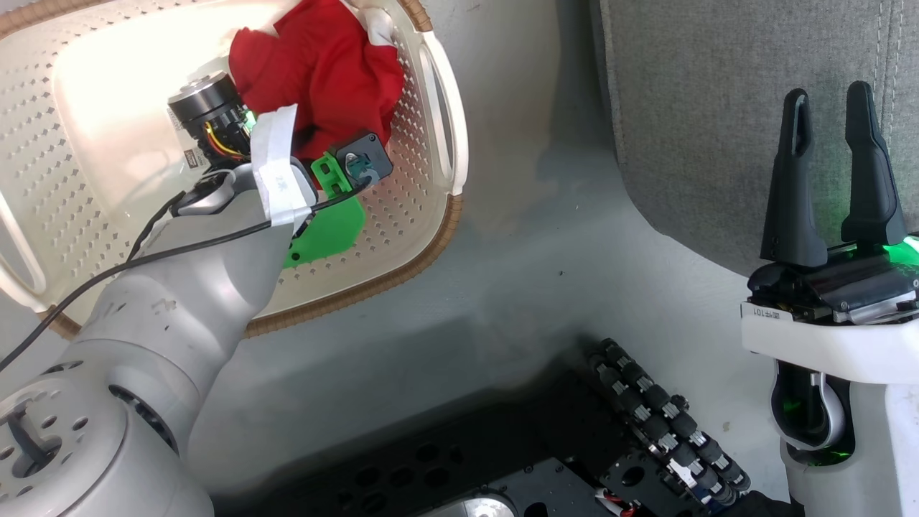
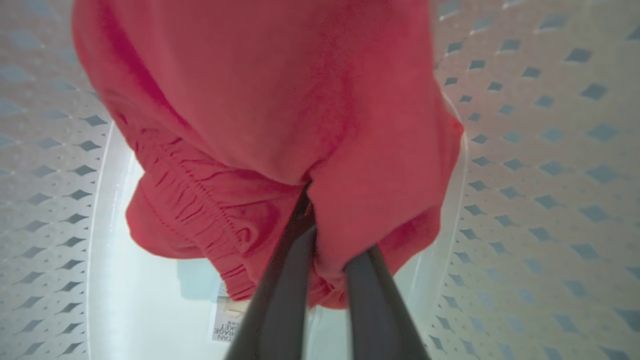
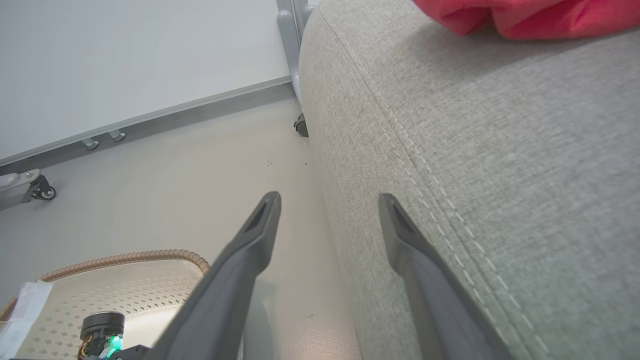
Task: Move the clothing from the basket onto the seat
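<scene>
**In the basket:** We are watching the left claw (image 2: 334,227) pinching a fold of the red garment (image 1: 323,68) inside the basket (image 1: 449,222). Its two dark fingers (image 2: 280,300) are drawn close, with cloth bulging between them. The garment is lying crumpled against one wall, above the label (image 2: 227,320) on the bottom.

**By the seat:** The right claw (image 1: 828,97) is hanging released and empty, fingers apart, just beside the edge of the grey seat (image 1: 718,93). In the right wrist view another red garment (image 3: 530,17) is already resting on that seat, so we are judging the job about half done.

**How the cloth will handle:** We are reading it as light, soft and limp. It is likely to sag and trail from a single pinch rather than hold any shape, and a loose end may be dragging over the rim on the way out. It is not looking fragile or slippery. The gathered elastic band (image 2: 190,205) near the claw is looking like the firmest place to bite, being thicker than the plain panel. The fold now held is seeming thin, and we are judging that the carry across to the seat is calling for a high, clean lift.
</scene>
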Controlling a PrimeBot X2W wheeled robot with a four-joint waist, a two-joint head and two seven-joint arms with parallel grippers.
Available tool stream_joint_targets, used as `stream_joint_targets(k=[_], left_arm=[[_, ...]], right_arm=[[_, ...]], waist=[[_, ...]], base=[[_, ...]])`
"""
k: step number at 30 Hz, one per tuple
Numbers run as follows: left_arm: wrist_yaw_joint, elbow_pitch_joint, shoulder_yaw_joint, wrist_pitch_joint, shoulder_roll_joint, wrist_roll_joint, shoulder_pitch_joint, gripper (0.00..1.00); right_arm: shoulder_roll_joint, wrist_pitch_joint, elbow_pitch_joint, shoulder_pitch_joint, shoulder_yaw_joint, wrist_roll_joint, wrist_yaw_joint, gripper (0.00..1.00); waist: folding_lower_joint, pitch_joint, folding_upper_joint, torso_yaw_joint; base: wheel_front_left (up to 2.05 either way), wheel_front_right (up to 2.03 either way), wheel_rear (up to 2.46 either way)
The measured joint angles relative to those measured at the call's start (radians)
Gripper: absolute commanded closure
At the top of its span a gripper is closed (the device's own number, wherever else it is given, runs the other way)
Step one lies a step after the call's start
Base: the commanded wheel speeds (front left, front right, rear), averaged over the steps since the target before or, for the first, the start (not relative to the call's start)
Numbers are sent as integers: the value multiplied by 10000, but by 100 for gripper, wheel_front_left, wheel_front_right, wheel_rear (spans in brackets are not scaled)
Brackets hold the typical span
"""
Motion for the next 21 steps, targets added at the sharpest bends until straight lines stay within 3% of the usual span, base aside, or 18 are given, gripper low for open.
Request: stream_joint_targets(k=[15, 21], left_arm=[[0, 8, -182, -163, 297, -874, -10, 100], [0, 10, -155, -679, 426, -1087, -20, 100]], right_arm=[[2, 0, 81, -528, 23, -163, 2, 0], [2, 2, 316, -1022, -63, -205, 0, 0]], waist=[[0, -243, 0, 27], [0, -493, 0, 72]], base=[[0, 0, 0], [0, 0, 0]])
